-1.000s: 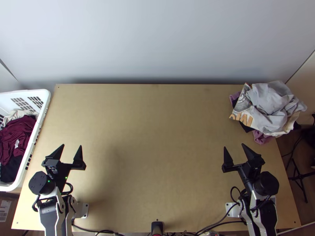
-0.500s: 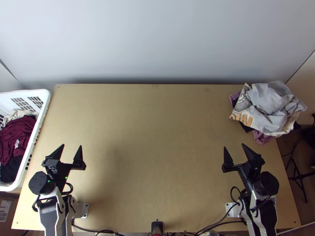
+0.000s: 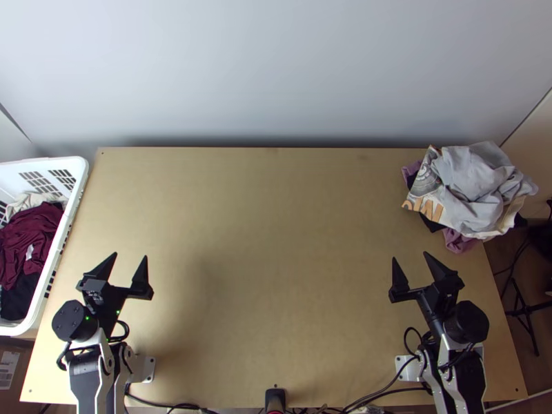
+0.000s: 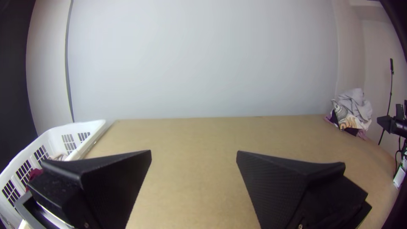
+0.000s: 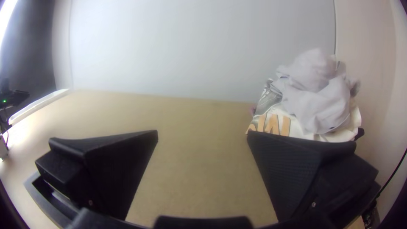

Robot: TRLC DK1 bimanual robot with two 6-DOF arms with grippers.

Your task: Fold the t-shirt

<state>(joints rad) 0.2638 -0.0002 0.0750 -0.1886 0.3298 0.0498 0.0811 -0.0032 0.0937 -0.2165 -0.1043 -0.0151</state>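
My left gripper [image 3: 130, 256] is open over the table's near left part, and in the left wrist view the same gripper [image 4: 193, 153] has its two fingers wide apart with bare wood between. Near the right edge my right gripper [image 3: 409, 255] is open too; in the right wrist view this gripper [image 5: 202, 132] holds nothing. A bunched pile of clothes [image 3: 476, 181] lies at the table's far right corner, light grey cloth on top, with a printed cream piece [image 3: 429, 200] and pink and black cloth under it. Which piece is a t-shirt I cannot tell.
At the left edge stands a white laundry basket [image 3: 77, 181] with dark red [image 3: 31, 238], cream and black clothes inside. Bare wooden table [image 3: 276, 241] stretches between the arms. A pale wall [image 3: 276, 69] rises behind it, and cables run along the near edge.
My left gripper has shifted very slightly to the right. The right gripper, the pile and the basket are as before.
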